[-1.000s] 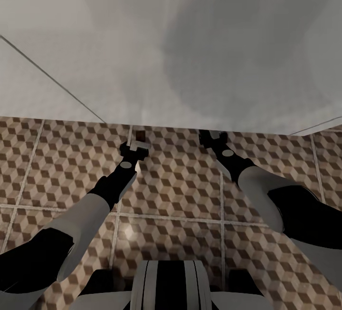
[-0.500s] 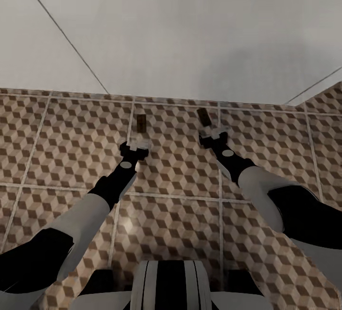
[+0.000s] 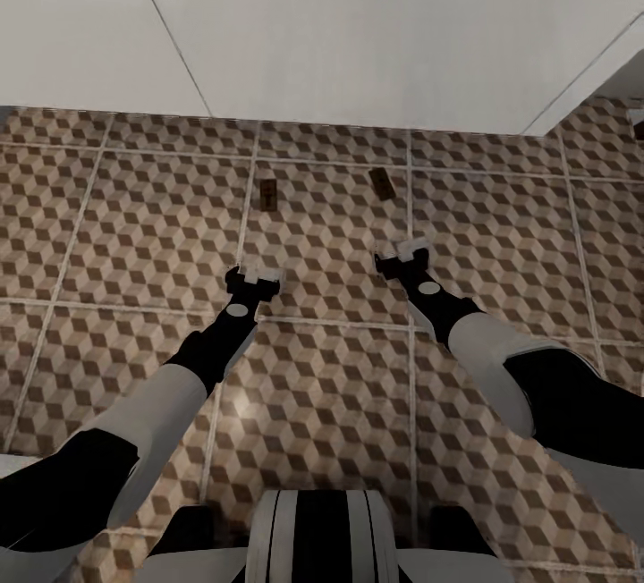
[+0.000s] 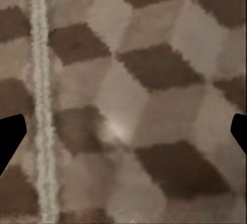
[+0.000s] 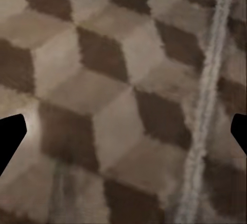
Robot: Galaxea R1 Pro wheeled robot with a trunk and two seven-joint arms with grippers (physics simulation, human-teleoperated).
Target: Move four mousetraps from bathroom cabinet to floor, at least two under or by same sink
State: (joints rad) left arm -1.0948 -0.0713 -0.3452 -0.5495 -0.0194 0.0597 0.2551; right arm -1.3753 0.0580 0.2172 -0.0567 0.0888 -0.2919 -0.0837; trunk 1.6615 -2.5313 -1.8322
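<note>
No text, label, brand, number or sign is showing legibly anywhere in these views. The bathroom floor [image 3: 322,234] is carrying only its printed cube pattern and pale grout lines, and the two mousetraps [image 3: 266,193] lying on it are appearing too small and blurred for any marking on them to be read.

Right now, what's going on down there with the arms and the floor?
Two small flat dark brown wooden mousetraps, one ahead of the left tool and one ahead of the right tool, lie on the cube-patterned bathroom floor tiles near a white surface. Both tools are open, empty and hang over bare tile, apart from the traps.
</note>
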